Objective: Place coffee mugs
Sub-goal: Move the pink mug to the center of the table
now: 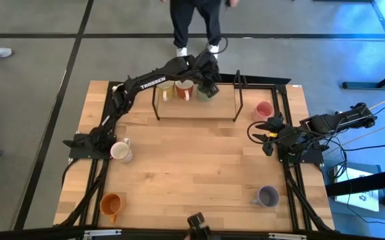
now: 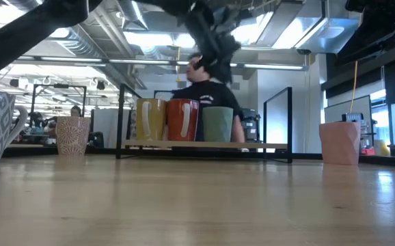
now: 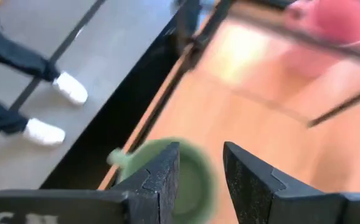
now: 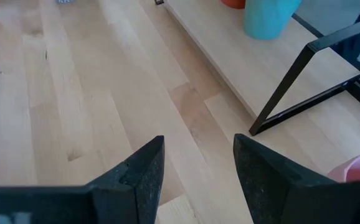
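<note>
A low black-framed wooden shelf (image 1: 220,105) stands at the table's far middle. On it stand a yellow mug (image 1: 166,91), a red-orange mug (image 1: 184,89) and a green mug (image 2: 217,124) in a row. My left gripper (image 1: 210,87) hangs open just above the green mug (image 3: 195,180), one finger over its mouth and one beyond its rim, with no touch showing. My right gripper (image 1: 267,128) is open and empty over the table near the right edge, beside a pink mug (image 1: 264,110).
A patterned white mug (image 1: 120,151) stands at mid left, an orange mug (image 1: 110,203) at near left and a purple-grey mug (image 1: 268,196) at near right. A person (image 1: 196,23) stands just beyond the far edge. The table's middle is bare wood.
</note>
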You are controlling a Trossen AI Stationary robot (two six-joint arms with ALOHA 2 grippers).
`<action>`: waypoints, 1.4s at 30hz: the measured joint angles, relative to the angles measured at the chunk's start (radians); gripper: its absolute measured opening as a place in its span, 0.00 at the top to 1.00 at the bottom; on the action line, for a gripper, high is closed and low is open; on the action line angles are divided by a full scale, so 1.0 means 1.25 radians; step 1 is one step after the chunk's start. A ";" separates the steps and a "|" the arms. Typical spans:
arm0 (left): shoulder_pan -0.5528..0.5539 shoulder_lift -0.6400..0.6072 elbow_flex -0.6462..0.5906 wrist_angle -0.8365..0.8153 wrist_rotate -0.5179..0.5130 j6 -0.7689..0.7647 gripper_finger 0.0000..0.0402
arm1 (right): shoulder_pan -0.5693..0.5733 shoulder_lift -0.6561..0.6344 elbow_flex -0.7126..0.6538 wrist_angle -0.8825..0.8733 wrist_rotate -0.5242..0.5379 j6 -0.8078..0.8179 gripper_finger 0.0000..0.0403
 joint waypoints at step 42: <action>-0.117 -0.683 -0.823 0.361 0.136 0.074 0.71 | -0.453 0.030 0.000 -0.093 -0.144 0.062 0.56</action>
